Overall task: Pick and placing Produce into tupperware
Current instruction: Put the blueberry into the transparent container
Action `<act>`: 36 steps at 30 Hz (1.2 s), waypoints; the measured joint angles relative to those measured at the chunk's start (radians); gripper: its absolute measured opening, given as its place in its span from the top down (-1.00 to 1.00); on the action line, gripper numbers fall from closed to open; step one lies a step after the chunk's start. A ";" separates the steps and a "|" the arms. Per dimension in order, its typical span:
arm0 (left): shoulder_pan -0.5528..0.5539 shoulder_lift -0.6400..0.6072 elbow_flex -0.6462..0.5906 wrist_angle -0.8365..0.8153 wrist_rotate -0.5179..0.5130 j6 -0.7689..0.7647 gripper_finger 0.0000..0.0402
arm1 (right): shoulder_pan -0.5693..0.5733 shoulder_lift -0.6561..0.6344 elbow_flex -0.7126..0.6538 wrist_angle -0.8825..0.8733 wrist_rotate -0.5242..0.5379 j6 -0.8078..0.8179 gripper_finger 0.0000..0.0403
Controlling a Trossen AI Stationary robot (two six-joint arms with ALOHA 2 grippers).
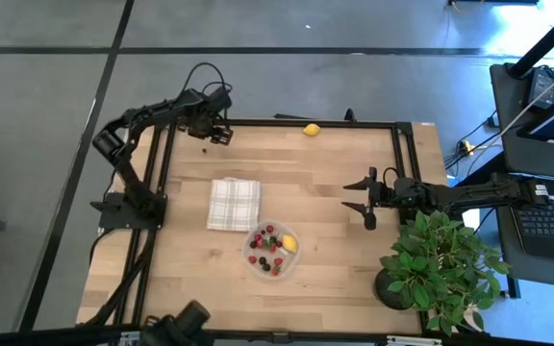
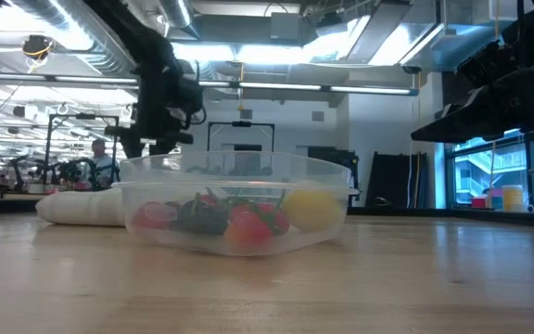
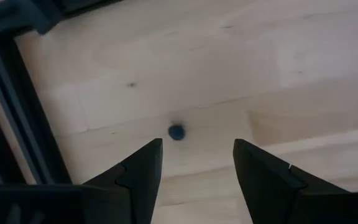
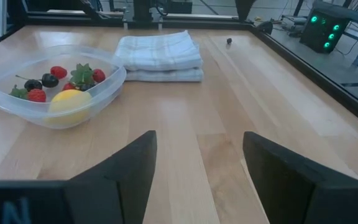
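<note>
The left gripper hung at the bench's eleven o'clock corner, jaws spread and empty, over a lone dark berry lying on bare wood. To take it well, I judged it should descend plumb so the berry sat midway between the jaws, then close gently, since so small and round a thing may roll. The tupperware, holding berries and one lemon, sat at six o'clock, beside the folded checked cloth. A second lemon lay at twelve o'clock. The right gripper, jaws spread, waited at three o'clock. Only the left wrist view showed the berry's alignment; the low view hid it.
</note>
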 joint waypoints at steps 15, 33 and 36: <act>0.060 0.082 -0.077 0.082 0.047 -0.026 0.05 | 0.000 0.000 0.000 -0.001 0.000 -0.049 -0.20; 0.109 0.084 -0.198 0.241 0.083 -0.028 0.05 | 0.000 0.000 0.000 -0.002 0.000 -0.048 -0.20; 0.108 0.083 -0.202 0.247 0.075 -0.024 0.05 | 0.000 0.000 0.000 -0.002 0.000 -0.048 -0.20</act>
